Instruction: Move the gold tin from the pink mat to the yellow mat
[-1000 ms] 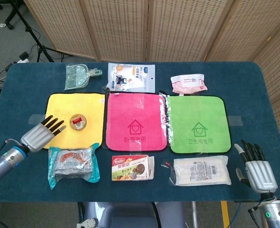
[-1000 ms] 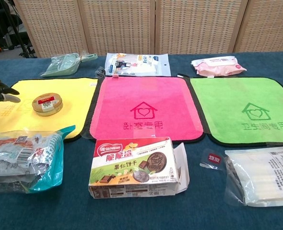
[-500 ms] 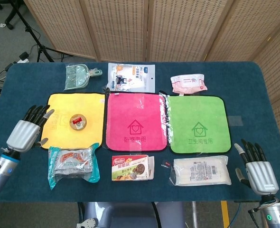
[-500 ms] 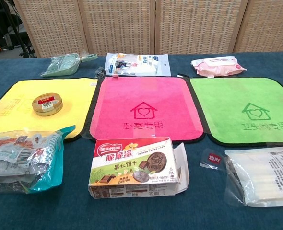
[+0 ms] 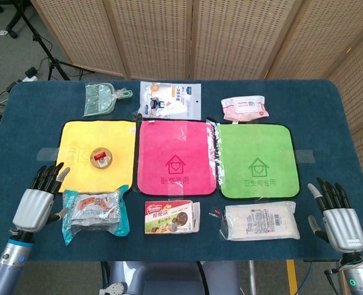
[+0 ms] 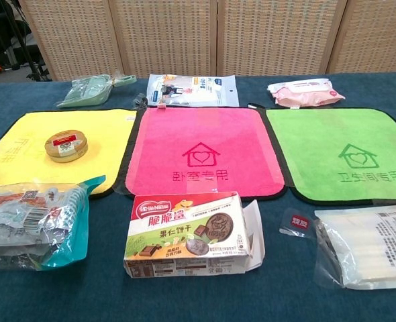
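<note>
Tin sits flat on the yellow mat (image 5: 80, 144): the gold tin (image 5: 100, 157) rests right of the mat's centre, nothing touching it, and the pink mat (image 5: 176, 158) at its three o'clock lies bare. By my read, the job looks done. Left hand (image 5: 37, 200) hangs at the tin's seven o'clock, fingers apart and empty; right hand (image 5: 335, 212), far at four o'clock, likewise spread, presumably parked clear.

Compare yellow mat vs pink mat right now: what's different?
Colour: the yellow mat is yellow, the pink mat is magenta. Load: the yellow mat carries the gold tin; the pink mat is bare. Place: the yellow mat lies left of the pink mat, their edges meeting. Print: the pink mat's house symbol shows clearly; the yellow mat's print is faint. Shared: both lie flat, dark-edged and similar in size.
</note>
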